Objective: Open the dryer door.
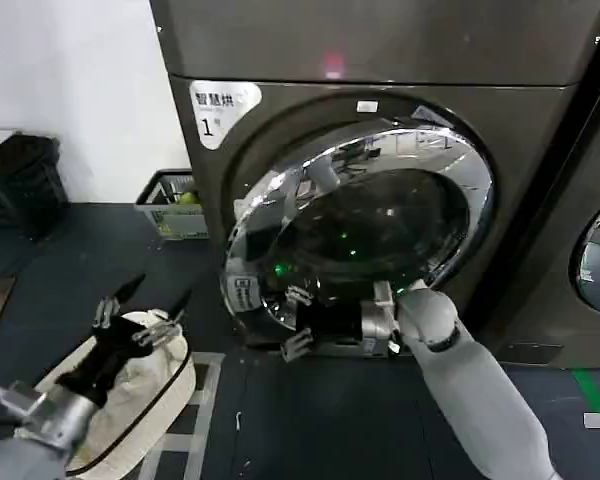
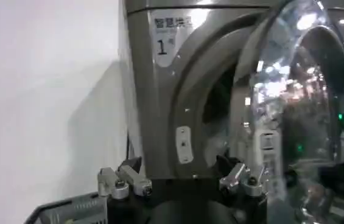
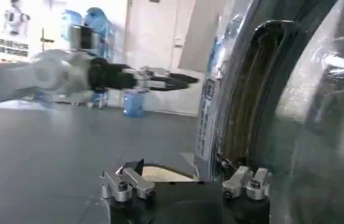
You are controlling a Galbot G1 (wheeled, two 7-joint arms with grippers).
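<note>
Dryer door (image 1: 380,215) ajar, free edge at 9 o'clock. Right gripper (image 1: 298,322) at rim's 7 o'clock, fingers spread, holding nothing: you hook edge, sweep outward along hinge arc. Left gripper (image 1: 140,305) idle, fingers apart, over white bag (image 1: 130,395).

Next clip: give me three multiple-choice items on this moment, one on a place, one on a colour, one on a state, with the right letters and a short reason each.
1. Where is the right claw?
A. At the lower left rim of the dryer door
B. On the label marked 1
C. Over the white bag

2. What colour is the door's wide rim?
A. Matte red
B. Shiny chrome
C. Yellow

3. What state is the dryer door in?
A. Fully shut
B. Taken off
C. Partly open

Answers: 1 A, the head view shows the right claw at the door's lower left edge, while the left claw hangs over the bag. 2 B, the rim mirrors the room. 3 C, the left wrist view shows a gap between the door and the machine's front opening.
</note>
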